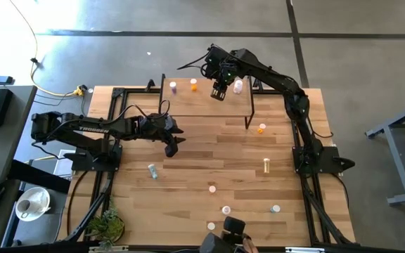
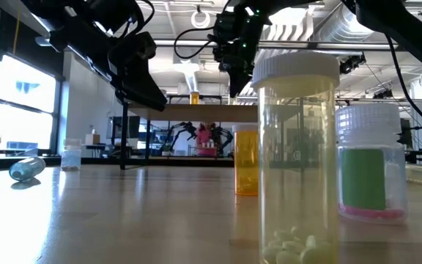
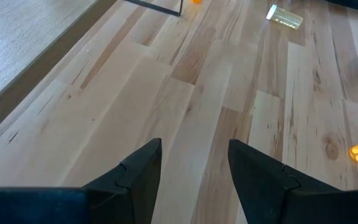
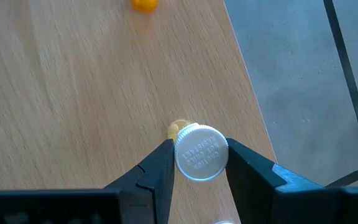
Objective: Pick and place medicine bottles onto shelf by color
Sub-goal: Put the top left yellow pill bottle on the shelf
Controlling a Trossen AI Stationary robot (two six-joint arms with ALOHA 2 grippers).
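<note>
From above, we saw the right gripper (image 1: 219, 92) poised over the shelf (image 1: 206, 102), where a pinkish-white bottle (image 1: 174, 87) and an orange bottle (image 1: 193, 84) stood, while the left gripper (image 1: 172, 145) hung over the tabletop (image 1: 209, 161) with other bottles scattered toward the near edge. At table height, a yellow bottle of white pills (image 2: 297, 158) filled the foreground beside a green-labelled bottle (image 2: 371, 173) — the shelf stood behind them. The left wrist view gave us its fingers (image 3: 140, 174) apart over bare wood, holding nothing; the right wrist view showed its own clamped on a white-capped yellow bottle (image 4: 200, 152) above the shelf top.
</note>
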